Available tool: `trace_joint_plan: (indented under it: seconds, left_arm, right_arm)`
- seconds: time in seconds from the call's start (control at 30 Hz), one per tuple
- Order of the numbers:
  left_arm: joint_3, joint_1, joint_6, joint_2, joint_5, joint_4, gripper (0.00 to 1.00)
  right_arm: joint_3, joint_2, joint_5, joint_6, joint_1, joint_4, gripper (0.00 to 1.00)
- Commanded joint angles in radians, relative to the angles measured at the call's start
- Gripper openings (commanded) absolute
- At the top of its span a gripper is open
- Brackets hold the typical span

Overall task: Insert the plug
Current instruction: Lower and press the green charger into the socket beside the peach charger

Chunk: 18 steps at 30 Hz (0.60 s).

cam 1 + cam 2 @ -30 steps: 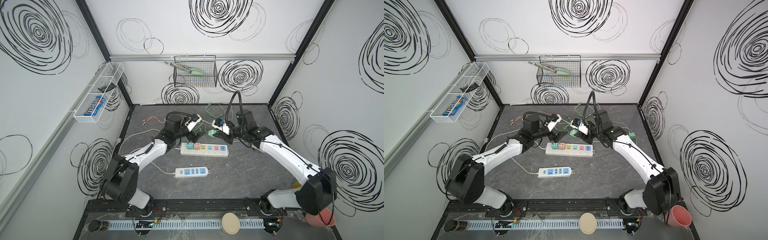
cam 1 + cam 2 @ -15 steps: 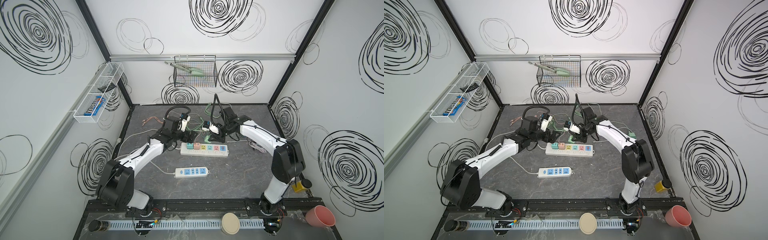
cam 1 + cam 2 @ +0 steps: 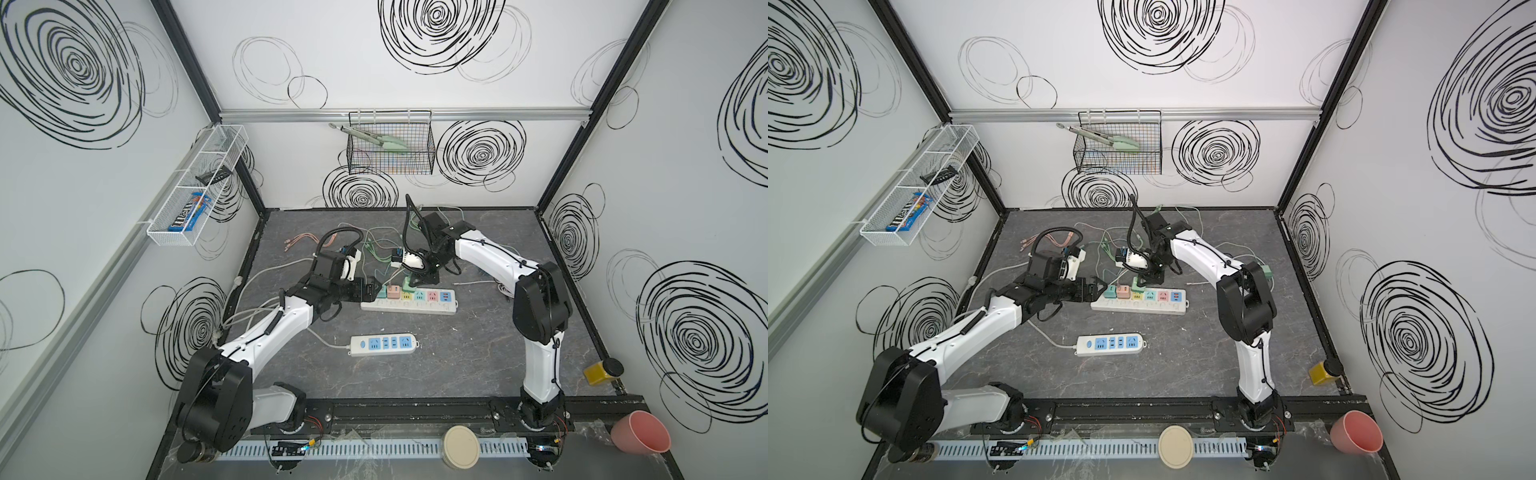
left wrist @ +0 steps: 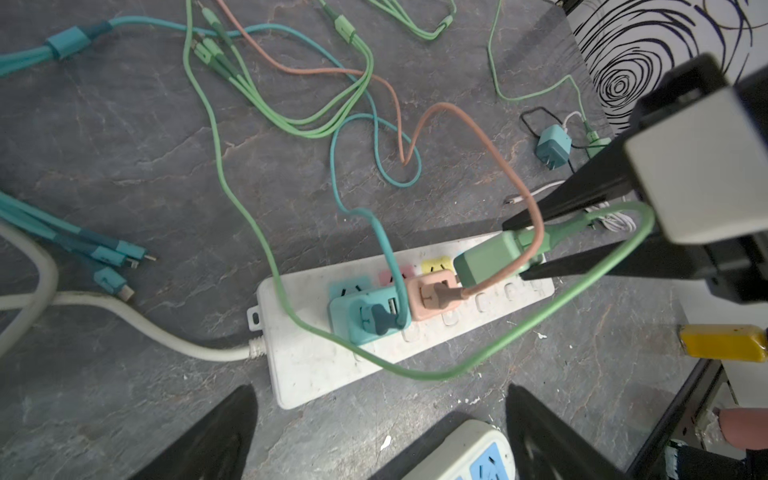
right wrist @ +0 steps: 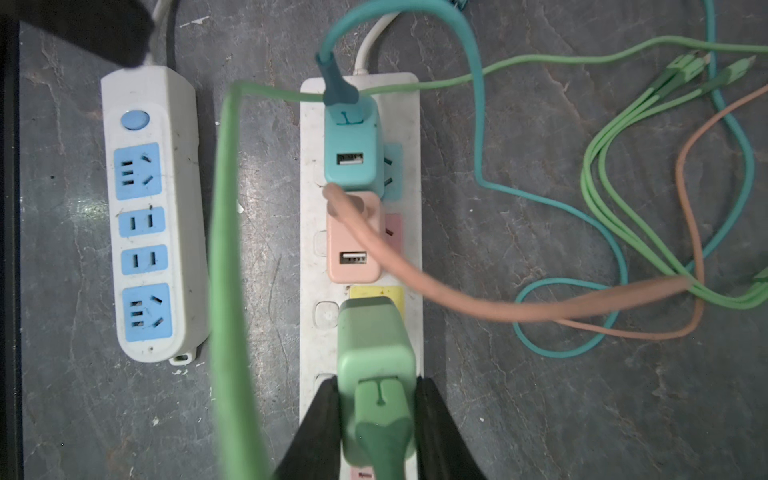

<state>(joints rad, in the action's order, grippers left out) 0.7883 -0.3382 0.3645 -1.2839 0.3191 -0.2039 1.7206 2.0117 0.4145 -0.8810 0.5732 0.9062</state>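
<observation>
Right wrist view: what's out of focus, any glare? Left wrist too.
Right wrist view: green cable near the lens badly blurred, green plug slightly soft, power strip sharp, faint sheen on the table. Left wrist view: white housing behind the right claw soft, strip sharp.

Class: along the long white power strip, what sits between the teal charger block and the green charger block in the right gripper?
A pink charger block, sitting on the strip with a pink cable attached; the right wrist view shows it.
</observation>
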Motion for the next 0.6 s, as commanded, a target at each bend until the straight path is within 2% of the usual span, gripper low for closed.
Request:
trace_joint_plan:
  seconds: [0.0,0.2,0.57]
  left_arm:
    - [-0.021,0.017,0.039,0.044,-0.024,0.005,0.96]
    - [-0.050,0.046,0.056,0.062,-0.046,-0.004,0.96]
    - [-0.096,0.091,0.118,0.182,-0.207,0.027,0.96]
  right_arm:
    - [0.045,0.025,0.002,-0.042,0.015,0.069,0.00]
    - [0.066,0.048,-0.010,-0.048,0.025,0.091,0.00]
    - [0.033,0.059,-0.044,-0.042,0.039,0.075,0.00]
